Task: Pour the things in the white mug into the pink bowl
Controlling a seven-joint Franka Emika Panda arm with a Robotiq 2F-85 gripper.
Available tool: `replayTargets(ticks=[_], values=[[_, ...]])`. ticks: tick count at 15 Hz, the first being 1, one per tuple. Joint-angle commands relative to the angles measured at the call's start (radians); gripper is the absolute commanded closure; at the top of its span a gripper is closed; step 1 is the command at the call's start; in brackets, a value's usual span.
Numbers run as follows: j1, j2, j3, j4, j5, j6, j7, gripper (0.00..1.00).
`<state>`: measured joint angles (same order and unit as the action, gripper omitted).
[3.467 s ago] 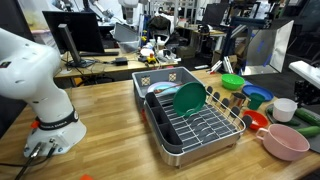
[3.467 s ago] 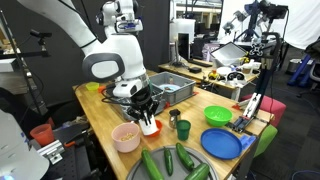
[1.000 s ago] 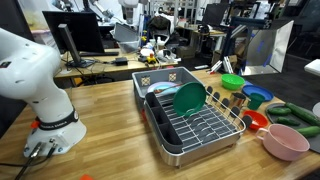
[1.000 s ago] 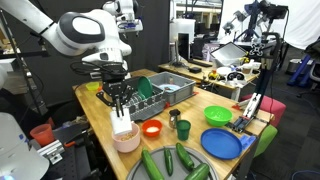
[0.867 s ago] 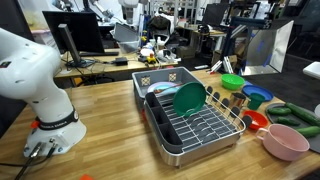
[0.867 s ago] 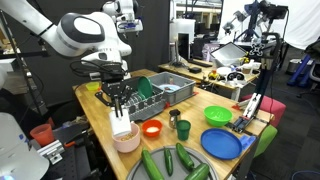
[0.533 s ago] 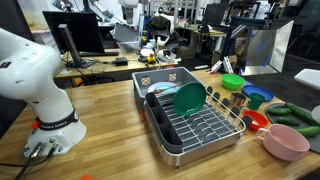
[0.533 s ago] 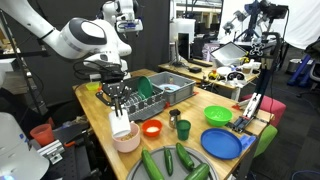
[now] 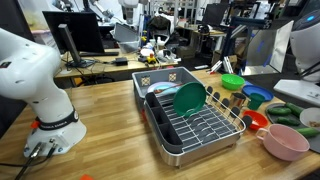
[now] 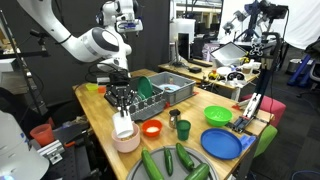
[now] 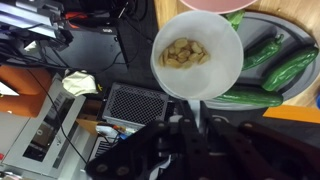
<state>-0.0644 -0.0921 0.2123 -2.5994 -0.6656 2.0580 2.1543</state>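
Wrist view puts my gripper (image 11: 195, 118) closest, jaws clenched on the handle of the white mug (image 11: 197, 60). Looking into it, I see a small heap of tan pieces (image 11: 185, 53) on its bottom, so I judge nothing is poured yet. Beyond the white mug only a sliver of the pink bowl (image 11: 214, 4) shows at the frame's top edge. Cucumbers (image 11: 288, 68) on a grey tray (image 11: 262, 24) lie just beside it, and open floor shows on the other side. In an exterior view the white mug (image 10: 123, 126) hangs just above the pink bowl (image 10: 128, 141), with a red bowl (image 10: 151, 128) near. My worry is the handle pinch: the mug could swivel or slip as I roll the wrist. Tipped toward the wrong side, the pieces may land on the tray, in the red bowl or off the table. A fast roll might bounce them out of the bowl.
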Motion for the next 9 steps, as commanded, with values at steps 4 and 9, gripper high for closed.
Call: replayTargets(ticks=[4, 9], values=[[0.098, 0.107, -0.058, 0.064, 0.003, -0.023, -0.001, 0.91], [0.105, 0.1, -0.07, 0.063, 0.002, -0.023, -0.001, 0.91]])
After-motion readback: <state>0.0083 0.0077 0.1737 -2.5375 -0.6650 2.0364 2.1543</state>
